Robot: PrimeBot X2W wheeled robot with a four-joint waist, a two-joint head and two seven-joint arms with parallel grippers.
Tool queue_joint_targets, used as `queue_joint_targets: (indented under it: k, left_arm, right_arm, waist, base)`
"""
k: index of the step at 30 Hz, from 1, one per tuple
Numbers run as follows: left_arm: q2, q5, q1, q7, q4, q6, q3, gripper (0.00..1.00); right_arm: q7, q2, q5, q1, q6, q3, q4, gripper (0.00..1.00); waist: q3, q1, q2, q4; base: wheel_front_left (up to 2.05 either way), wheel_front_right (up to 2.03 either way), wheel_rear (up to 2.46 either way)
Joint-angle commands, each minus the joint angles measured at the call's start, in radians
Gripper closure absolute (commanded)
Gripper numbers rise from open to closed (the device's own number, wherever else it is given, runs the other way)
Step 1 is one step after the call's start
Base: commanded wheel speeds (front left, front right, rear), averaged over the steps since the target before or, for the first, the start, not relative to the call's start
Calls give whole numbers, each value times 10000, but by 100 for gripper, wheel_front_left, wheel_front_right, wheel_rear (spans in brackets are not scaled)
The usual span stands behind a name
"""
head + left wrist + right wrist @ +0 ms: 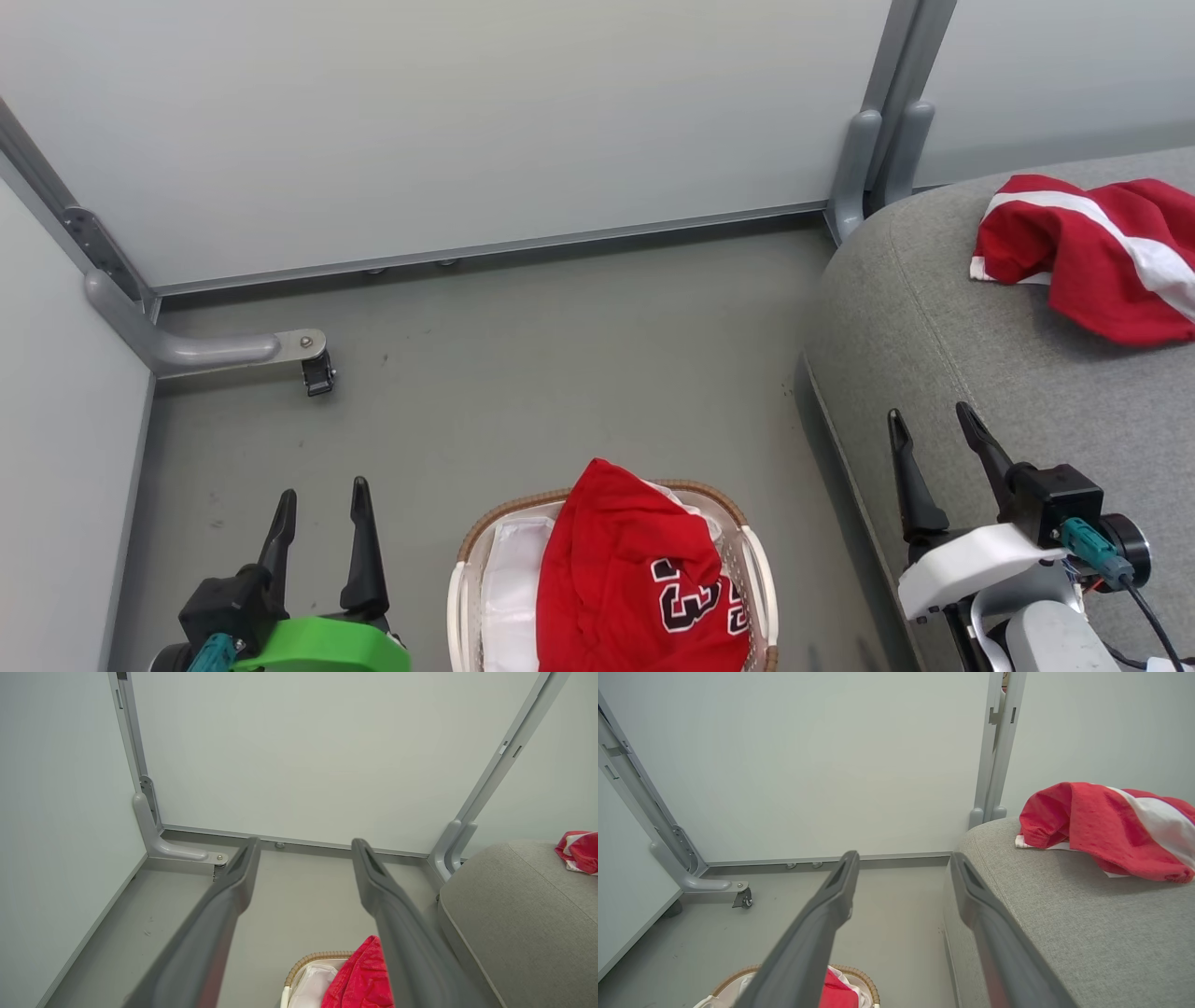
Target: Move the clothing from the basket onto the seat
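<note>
One striped jersey (1092, 252) already lies on the seat (943, 355), while a red jersey (635, 579) sits heaped in the basket (597, 497) on the floor beside the seat's edge, yet to move, with left gripper (323, 489) and right gripper (929, 412) both spread apart and empty

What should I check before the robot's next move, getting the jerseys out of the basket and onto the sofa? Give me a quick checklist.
1. The left hand is open and empty: ok.
2. The right hand is open and empty: ok.
3. The red jersey is heaped on top in the basket with nothing over it: ok.
4. The sofa has bare room beside the striped jersey lying on it: ok.
5. The basket is emptied: not ok.
6. The white fabric beside the red jersey is clothing to move: cannot tell.
</note>
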Motion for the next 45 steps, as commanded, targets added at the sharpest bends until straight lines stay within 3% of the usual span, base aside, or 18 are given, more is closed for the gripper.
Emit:
queue_joint_targets:
  k: [1, 16, 23, 36, 45]
  left_arm:
    - [7, -13, -29, -8, 5, -27, 6, 0]
    - [7, 112, -339, -8, 57, -135, -145, 0]
    - [8, 571, -1192, -7, 624, -459, -671, 0]
    - [171, 1775, -5248, -8, 3554, -962, -2506, 0]
    - [461, 1562, -7773, 361, 6322, -985, -4118, 0]
  right_arm:
    - [-4, -35, -43, 77, -12, -12, 31, 0]
    - [-4, -35, -110, -78, -12, 6, -94, 0]
    - [-4, -36, -262, -417, -12, -88, -228, 0]
    - [-3, -33, -489, -1895, -12, 311, -793, 0]
    - [-3, -27, -173, -2718, -12, 735, -1167, 0]
  waist:
    - [3, 1, 0, -4]
    - [320, 1, 0, -49]
    - [1064, 1, 0, -191]
    - [4044, 1, 0, -1170]
    - [6096, 1, 0, -2190]
  base:
    - [0, 0, 0]
    - [0, 0, 0]
    - [0, 0, 0]
    - [0, 0, 0]
    - [0, 0, 0]
